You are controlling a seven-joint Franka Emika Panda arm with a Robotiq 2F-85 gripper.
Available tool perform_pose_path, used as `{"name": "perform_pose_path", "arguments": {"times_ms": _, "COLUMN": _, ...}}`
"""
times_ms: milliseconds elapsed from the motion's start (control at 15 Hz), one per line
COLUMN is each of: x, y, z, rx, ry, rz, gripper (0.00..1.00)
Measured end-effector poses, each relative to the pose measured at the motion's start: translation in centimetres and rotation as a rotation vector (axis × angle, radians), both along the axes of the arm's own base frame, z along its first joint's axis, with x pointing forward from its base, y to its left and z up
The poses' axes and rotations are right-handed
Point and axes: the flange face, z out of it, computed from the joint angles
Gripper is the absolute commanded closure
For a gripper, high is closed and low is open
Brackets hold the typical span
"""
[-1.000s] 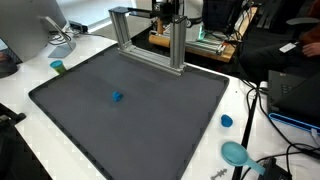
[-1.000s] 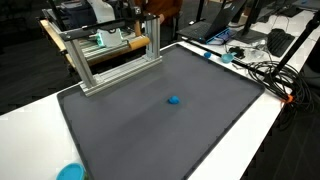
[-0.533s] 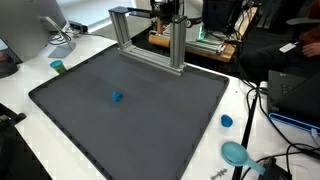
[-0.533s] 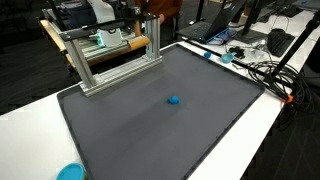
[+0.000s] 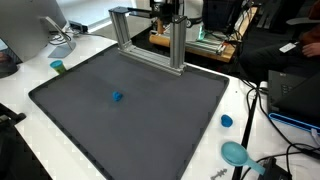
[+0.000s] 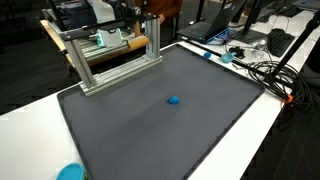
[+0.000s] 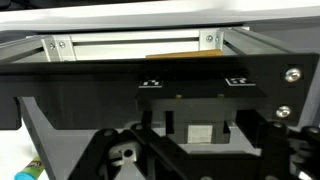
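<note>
Gripper (image 5: pixel 166 13) is up at the far edge of the scene, right at the top of the aluminium frame (image 5: pixel 150 38), over the upright at one end of the top bar (image 5: pixel 145 14). I can't confirm contact from either exterior view. Jaw state: I can't tell. It's too small in the exterior views, and the wrist view is filled with dark gripper body and linkages, so there's no clean look at the fingertips. Nothing visibly held.

Frame stands upright on the far edge of the grey mat (image 5: pixel 150 125): two vertical posts with one bar across the top. The long axis is that top bar, which is level and runs parallel to the mat's far edge. In an exterior view the aluminium frame (image 6: pixel 110 50) runs diagonally across the picture along that same edge. In the wrist view a frame rail (image 7: pixel 130 45) lies horizontal across the top of the picture, with corner brackets (image 7: pixel 60 46) near each end and a strip of wood (image 7: pixel 185 57) showing just below it.

Around it:
- small blue piece (image 5: pixel 117 97) alone mid-mat, well apart from frame and gripper
- teal cup (image 5: pixel 57 67) on the white table (image 5: pixel 30 82), just off one mat corner
- blue cap (image 5: pixel 227 121) and teal spoon (image 5: pixel 236 153) on the table beside the opposite mat edge, near a tangle of cables
</note>
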Motion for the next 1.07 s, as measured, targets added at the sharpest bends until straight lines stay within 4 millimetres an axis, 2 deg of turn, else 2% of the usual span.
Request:
{"name": "perform_pose_path", "arguments": {"times_ms": 333, "x": -0.39, "y": 0.12, "z": -0.2, "rx": -0.006, "ry": -0.023, "rz": 0.009, "gripper": 0.15}}
{"name": "perform_pose_path", "arguments": {"times_ms": 467, "x": -0.55, "y": 0.16, "z": -0.22, "rx": -0.008, "ry": -0.031, "rz": 0.013, "gripper": 0.22}}
{"name": "perform_pose_path", "arguments": {"times_ms": 667, "x": -0.57, "y": 0.21, "z": -0.17, "rx": -0.009, "ry": -0.036, "rz": 0.017, "gripper": 0.37}}
{"name": "perform_pose_path", "arguments": {"times_ms": 800, "x": -0.57, "y": 0.27, "z": -0.19, "rx": -0.011, "ry": -0.036, "rz": 0.018, "gripper": 0.59}}
{"name": "perform_pose_path", "arguments": {"times_ms": 867, "x": -0.57, "y": 0.3, "z": -0.19, "rx": -0.011, "ry": -0.036, "rz": 0.019, "gripper": 0.66}}
{"name": "perform_pose_path", "arguments": {"times_ms": 1067, "x": -0.57, "y": 0.33, "z": -0.14, "rx": -0.012, "ry": -0.037, "rz": 0.019, "gripper": 0.66}}
